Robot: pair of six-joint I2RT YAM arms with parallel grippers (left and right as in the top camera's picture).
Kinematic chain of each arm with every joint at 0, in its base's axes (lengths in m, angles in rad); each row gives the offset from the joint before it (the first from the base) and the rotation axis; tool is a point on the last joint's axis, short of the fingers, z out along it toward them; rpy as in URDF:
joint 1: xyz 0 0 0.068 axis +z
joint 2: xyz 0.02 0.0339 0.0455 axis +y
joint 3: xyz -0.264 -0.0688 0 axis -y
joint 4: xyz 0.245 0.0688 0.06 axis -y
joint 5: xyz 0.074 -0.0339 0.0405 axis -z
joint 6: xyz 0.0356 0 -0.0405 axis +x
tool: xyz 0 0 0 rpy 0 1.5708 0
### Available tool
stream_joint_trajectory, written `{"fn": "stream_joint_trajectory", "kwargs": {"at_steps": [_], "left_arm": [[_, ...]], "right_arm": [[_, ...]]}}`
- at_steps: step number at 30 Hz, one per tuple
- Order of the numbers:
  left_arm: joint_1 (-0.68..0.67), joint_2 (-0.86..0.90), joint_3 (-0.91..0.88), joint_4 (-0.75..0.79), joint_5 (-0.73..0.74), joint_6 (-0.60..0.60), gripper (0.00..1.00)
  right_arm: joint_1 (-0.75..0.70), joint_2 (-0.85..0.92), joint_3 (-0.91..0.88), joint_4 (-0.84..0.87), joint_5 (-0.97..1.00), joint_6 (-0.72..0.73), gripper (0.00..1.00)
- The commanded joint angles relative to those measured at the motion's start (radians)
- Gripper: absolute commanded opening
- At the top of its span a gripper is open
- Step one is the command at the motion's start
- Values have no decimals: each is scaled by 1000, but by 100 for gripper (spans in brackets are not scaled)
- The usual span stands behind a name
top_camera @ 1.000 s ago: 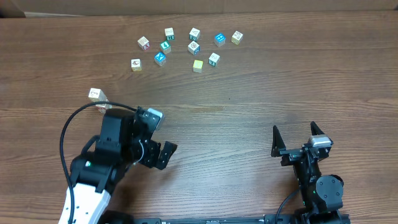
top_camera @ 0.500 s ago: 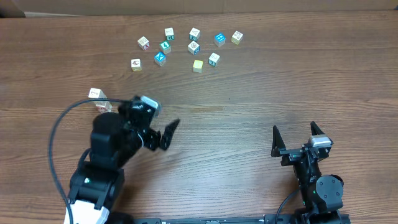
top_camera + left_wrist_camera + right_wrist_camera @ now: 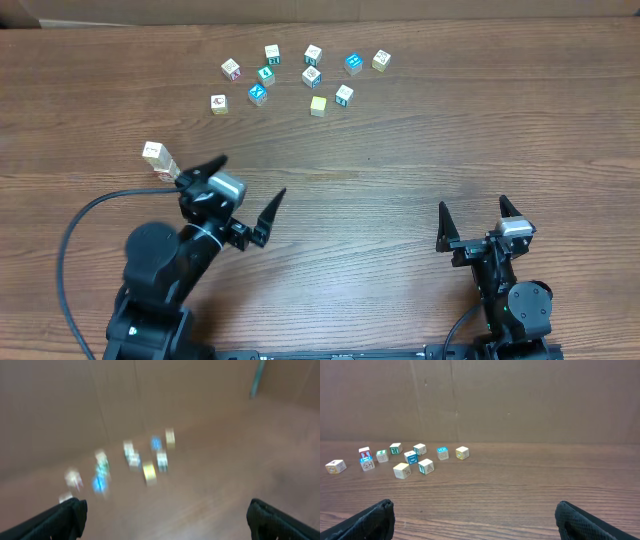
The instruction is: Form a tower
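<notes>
The tower is a narrow stack of small wooden cubes with a white-faced cube on top, standing left of centre. My left gripper is just to its right, open wide and empty. One fingertip is close to the stack but apart from it. The left wrist view is blurred by motion; its gripper shows only bare wood between the dark fingers. At the front right, my right gripper is open and empty, as the right wrist view confirms.
Several loose cubes in white, blue and yellow lie scattered at the far middle of the table, also in the right wrist view. A brown cardboard wall runs behind them. The left arm's black cable loops at front left.
My left gripper has lifted higher above the table, turning to face the loose cubes, and stayed open. The tower and right arm have not moved.
</notes>
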Motion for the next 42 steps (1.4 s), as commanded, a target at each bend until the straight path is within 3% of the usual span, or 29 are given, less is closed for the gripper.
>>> {"fn": "stream_joint_trajectory", "kwargs": {"at_steps": [1, 8, 13, 23, 42], "left_arm": [[-2, -56, -48, 78, 10, -6, 100], [-2, -217, -171, 79, 11, -6, 99], [-2, -359, -288, 180, 11, -6, 100], [-1, -603, -333, 190, 11, -6, 99], [-11, -603, -379, 184, 11, -6, 100]], "right_arm": [[-3, -2, -10, 5, 0, -2, 100], [-3, -2, -10, 5, 0, -2, 100], [-3, -2, -10, 5, 0, -2, 100], [-3, -2, -10, 5, 0, -2, 100], [-3, -2, -10, 5, 0, -2, 100]]}}
